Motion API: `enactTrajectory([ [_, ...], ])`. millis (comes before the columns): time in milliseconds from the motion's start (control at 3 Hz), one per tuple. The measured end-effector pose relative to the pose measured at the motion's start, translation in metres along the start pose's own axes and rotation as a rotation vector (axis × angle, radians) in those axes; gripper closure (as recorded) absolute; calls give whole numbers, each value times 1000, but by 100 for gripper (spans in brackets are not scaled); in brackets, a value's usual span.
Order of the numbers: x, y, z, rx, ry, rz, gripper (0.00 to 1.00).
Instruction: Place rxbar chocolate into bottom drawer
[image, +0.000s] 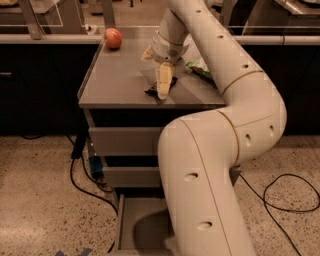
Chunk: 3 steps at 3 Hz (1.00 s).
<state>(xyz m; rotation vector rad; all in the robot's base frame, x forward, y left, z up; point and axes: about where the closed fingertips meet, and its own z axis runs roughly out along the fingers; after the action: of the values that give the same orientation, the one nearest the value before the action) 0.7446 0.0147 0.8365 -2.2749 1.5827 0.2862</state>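
The rxbar chocolate (151, 91) is a small dark bar lying on the grey cabinet top (115, 85). Its ends stick out on both sides of my gripper (163, 90). The gripper points down at a slant onto the bar, near the front middle of the top, and its pale fingers (164, 79) are open over the bar. The bar still rests on the surface. The bottom drawer (131, 226) is pulled open below, a grey tray partly hidden by my arm.
A red apple (113, 38) sits at the back left of the top. A green and white bag (199, 70) lies right of the gripper. Two upper drawers (125, 141) are shut. Black cables (82, 185) run across the floor on both sides.
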Motion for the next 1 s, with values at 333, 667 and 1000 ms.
enactTrajectory([
  [333, 4, 0, 16, -35, 4, 65, 0],
  [667, 2, -11, 20, 2, -1, 61, 0],
  [1000, 2, -17, 23, 21, -5, 60, 10],
])
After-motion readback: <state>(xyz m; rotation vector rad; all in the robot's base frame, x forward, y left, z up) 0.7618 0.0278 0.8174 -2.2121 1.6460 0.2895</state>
